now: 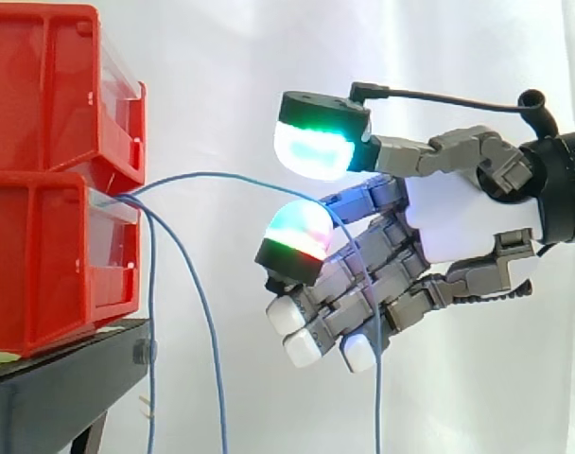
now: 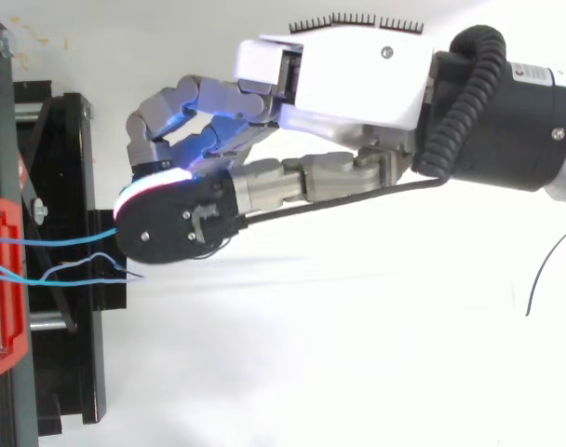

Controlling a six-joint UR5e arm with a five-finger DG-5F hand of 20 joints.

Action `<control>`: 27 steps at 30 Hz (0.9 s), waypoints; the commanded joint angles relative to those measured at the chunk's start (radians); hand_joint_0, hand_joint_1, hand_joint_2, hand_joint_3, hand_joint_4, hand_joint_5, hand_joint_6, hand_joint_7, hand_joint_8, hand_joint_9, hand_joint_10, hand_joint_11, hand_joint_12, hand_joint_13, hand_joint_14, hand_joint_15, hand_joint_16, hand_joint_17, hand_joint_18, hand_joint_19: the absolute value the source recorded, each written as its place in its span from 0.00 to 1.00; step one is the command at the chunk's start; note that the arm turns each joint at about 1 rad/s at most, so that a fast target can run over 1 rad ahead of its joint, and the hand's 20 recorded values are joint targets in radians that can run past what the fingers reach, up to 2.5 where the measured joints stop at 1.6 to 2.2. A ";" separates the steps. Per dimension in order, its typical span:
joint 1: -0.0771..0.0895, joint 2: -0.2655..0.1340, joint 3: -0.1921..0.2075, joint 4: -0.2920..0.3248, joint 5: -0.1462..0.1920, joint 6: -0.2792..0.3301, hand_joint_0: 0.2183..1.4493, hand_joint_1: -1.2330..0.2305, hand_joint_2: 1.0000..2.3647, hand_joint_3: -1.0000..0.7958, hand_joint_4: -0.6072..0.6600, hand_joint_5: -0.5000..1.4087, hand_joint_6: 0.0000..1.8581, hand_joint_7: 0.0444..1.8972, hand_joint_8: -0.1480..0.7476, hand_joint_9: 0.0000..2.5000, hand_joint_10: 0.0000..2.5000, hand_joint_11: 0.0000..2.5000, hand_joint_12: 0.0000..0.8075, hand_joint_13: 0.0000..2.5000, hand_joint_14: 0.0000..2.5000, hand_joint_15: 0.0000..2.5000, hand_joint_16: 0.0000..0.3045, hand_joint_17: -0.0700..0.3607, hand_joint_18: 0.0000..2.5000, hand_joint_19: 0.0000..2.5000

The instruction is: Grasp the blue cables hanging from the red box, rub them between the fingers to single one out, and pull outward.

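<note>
Fingers (image 1: 311,142) of hand (image 1: 458,222): held apart, nothing clamped | blue cable (image 1: 378,407): strung from lower red bin (image 1: 42,255), draped over lower glowing pad, passed down across curled fingers

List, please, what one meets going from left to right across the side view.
In order: red bins → two hanging blue cables → hand, with a third cable crossing it.
</note>
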 commanded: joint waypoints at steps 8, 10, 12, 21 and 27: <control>0.000 0.000 0.000 0.000 -0.001 0.000 0.32 0.51 0.01 0.41 0.64 0.21 0.33 0.62 0.46 0.33 0.00 0.18 0.37 0.27 0.01 0.16 0.12 0.35 0.22 0.30; 0.000 -0.001 0.001 0.000 -0.001 0.000 0.32 0.48 0.01 0.43 0.65 0.21 0.33 0.62 0.46 0.33 0.00 0.19 0.37 0.27 0.01 0.16 0.12 0.35 0.22 0.30; 0.000 -0.001 0.001 0.000 -0.001 0.000 0.32 0.46 0.01 0.44 0.65 0.21 0.33 0.63 0.46 0.33 0.00 0.19 0.37 0.27 0.01 0.16 0.12 0.35 0.22 0.30; -0.001 0.000 0.001 0.000 -0.001 0.000 0.31 0.41 0.01 0.44 0.65 0.21 0.33 0.64 0.46 0.33 0.01 0.19 0.37 0.27 0.01 0.16 0.12 0.35 0.22 0.30; -0.001 0.000 0.000 0.000 -0.001 0.000 0.31 0.38 0.01 0.44 0.66 0.20 0.34 0.62 0.47 0.33 0.00 0.19 0.38 0.27 0.01 0.16 0.12 0.36 0.22 0.30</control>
